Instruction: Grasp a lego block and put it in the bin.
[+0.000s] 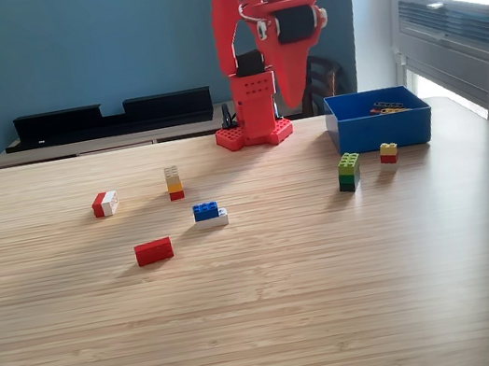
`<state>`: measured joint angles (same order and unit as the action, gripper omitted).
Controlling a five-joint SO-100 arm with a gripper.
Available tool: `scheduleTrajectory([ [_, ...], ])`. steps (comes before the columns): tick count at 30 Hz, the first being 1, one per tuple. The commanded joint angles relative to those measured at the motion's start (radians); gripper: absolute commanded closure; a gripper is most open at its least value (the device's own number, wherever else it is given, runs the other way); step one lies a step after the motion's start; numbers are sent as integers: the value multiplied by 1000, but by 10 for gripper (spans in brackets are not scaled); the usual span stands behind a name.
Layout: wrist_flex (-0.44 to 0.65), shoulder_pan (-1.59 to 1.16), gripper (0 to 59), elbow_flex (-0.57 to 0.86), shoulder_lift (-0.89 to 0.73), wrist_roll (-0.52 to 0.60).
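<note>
- Red arm [262, 38] sits folded up at the far edge of the wooden table [270, 330]; can't tell whether its gripper is open.
- Blue bin [377, 119] on the exterior view's right, a few small pieces inside.
- Just in front of it: green block stack [349, 171] and a yellow-red block [389, 153].
- Scattered to the left: red block [153, 251], blue-white block [209, 214], red-white block [104, 204], small multicoloured stack [174, 183].

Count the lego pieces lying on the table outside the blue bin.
6: red-white, tall stack, blue-white, red, green, yellow-red beside the bin. More lie inside it.
</note>
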<state>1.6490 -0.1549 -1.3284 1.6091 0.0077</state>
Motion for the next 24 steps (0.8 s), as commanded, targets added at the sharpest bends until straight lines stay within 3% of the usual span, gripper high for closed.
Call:
scheduleTrajectory([
  [1,8,31,585,55,86,-15],
  [12,-17,48,585,46,84,-9],
  [24,-244,38,585,-98,83,-71],
])
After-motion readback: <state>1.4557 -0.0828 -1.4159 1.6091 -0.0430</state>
